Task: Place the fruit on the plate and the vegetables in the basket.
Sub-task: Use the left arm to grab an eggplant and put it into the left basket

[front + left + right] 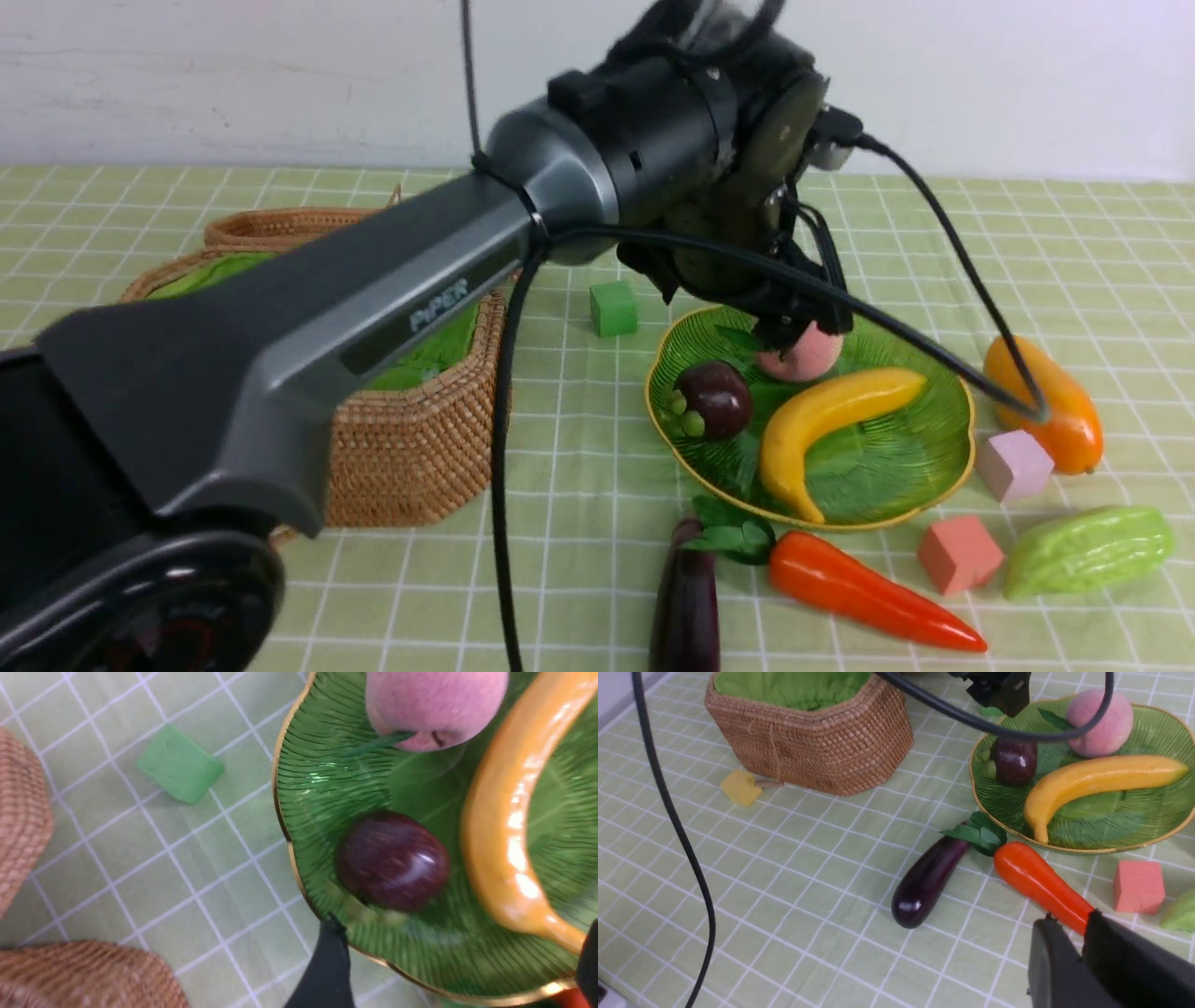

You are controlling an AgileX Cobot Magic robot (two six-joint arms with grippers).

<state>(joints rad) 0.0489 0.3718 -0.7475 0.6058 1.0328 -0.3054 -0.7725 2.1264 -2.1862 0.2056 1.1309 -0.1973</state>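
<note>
Left tool (458,947) hangs released over the plate (887,467), where peach (808,355), mangosteen (717,399) and banana (831,411) belong. Right tool (1080,928) is slightly open, empty, high above the table.

Grey left arm (280,355) — white PiPER lettering (437,305), black cables (499,448).

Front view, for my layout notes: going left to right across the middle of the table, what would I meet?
Basket → green cube → plate → mango.
</note>
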